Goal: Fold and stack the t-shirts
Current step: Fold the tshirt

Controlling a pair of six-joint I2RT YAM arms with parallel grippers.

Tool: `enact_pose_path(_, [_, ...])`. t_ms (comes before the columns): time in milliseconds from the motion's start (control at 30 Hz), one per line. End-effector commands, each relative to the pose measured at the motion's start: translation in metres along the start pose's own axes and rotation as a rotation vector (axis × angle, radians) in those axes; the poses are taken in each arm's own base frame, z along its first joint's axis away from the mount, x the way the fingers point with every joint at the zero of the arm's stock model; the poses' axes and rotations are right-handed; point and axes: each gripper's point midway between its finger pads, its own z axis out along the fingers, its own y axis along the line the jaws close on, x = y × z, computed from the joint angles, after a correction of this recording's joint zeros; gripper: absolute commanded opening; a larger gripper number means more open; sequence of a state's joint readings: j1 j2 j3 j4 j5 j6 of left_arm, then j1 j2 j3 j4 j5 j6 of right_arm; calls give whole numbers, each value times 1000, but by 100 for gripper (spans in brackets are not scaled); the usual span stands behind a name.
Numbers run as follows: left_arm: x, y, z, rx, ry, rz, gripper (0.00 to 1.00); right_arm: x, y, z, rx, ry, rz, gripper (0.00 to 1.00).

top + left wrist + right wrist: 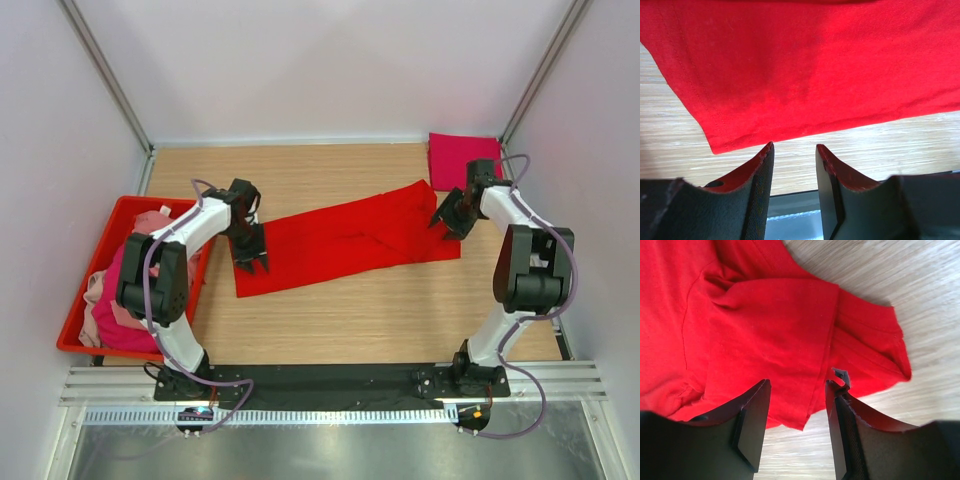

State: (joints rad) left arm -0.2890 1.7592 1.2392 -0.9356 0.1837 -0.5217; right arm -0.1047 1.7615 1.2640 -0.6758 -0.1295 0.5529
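Observation:
A bright red t-shirt [345, 238] lies folded lengthwise in a long strip across the table's middle. My left gripper [250, 255] is open and empty over the shirt's left end; in the left wrist view the hem corner [720, 145] lies just beyond the fingertips [769, 150]. My right gripper [442, 220] is open and empty over the shirt's right end, above a bunched sleeve [870, 350] and a fabric edge [800, 422]. A folded magenta t-shirt [460, 158] lies at the back right. Pink and magenta shirts [125, 290] fill the red bin.
The rigid red plastic bin [72, 325] stands at the table's left edge beside the left arm. White walls enclose the table on three sides. Bare wood shows in front of the red shirt [380, 310].

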Motion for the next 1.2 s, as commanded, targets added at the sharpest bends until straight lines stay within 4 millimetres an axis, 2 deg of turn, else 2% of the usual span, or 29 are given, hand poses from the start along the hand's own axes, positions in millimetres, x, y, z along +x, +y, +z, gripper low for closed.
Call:
enact_pose_path(0, [-4, -9, -7, 35, -19, 24, 40, -2, 15, 5, -68, 5, 43, 54])
enact_pose_path(333, [-4, -10, -5, 41, -9, 26, 41, 9, -4, 20, 12, 39, 58, 53])
enact_pose_path(567, [-3, -8, -2, 36, -1, 23, 41, 16, -12, 20, 29, 34, 55, 51])
enact_pose_path(733, [-3, -9, -1, 37, 3, 24, 41, 15, -9, 31, 4, 31, 63, 47])
enact_pose_path(1000, [-4, -9, -1, 39, 2, 23, 41, 7, 2, 25, -18, 21, 71, 38])
enact_pose_path(1100, [-5, -11, 0, 45, -2, 24, 41, 8, 2, 23, -14, 26, 69, 38])
enact_pose_path(1167, [-5, -11, 0, 44, 0, 24, 41, 7, -2, 21, 9, 24, 59, 43])
